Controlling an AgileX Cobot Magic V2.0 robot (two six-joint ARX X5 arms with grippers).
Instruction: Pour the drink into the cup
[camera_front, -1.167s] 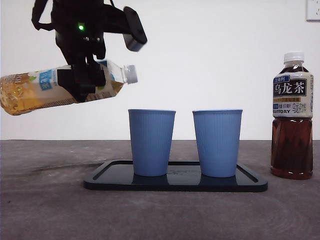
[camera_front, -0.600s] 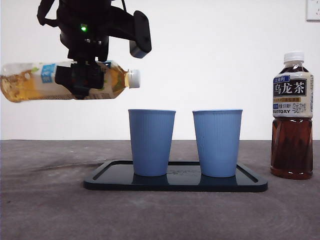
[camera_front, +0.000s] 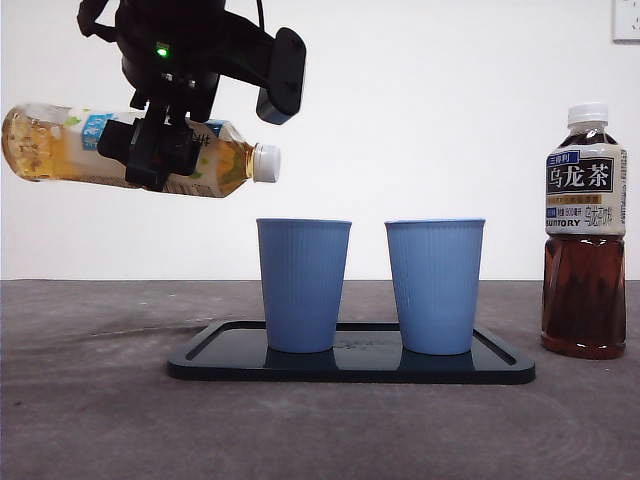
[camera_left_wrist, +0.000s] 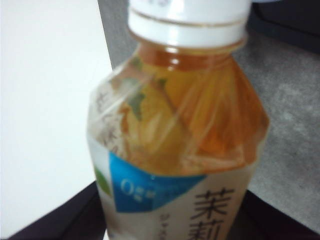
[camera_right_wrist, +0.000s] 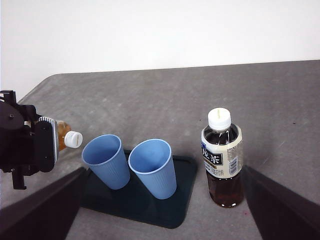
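Observation:
A clear bottle of pale tea (camera_front: 60, 148) lies nearly level in the air, its white cap (camera_front: 266, 163) still on and dipping slightly toward the left blue cup (camera_front: 303, 285). My left gripper (camera_front: 155, 150) is shut on the bottle's middle. In the left wrist view the bottle (camera_left_wrist: 180, 125) fills the picture. The cap hangs above and just left of that cup's rim. A second blue cup (camera_front: 435, 285) stands to the right on the same black tray (camera_front: 200, 362). My right gripper (camera_right_wrist: 165, 172) waits high above, open, looking down on both cups (camera_right_wrist: 106, 161).
A dark oolong tea bottle (camera_front: 585, 240) with a white cap stands upright on the grey table, right of the tray (camera_right_wrist: 182, 202). A white wall closes the back. In the right wrist view that bottle (camera_right_wrist: 222, 157) is near the second cup (camera_right_wrist: 152, 167).
The held bottle has tipped from neck-up through level to neck slightly down; its base end rose and the cap moved a little toward the left cup. Cups and dark bottle stayed put.

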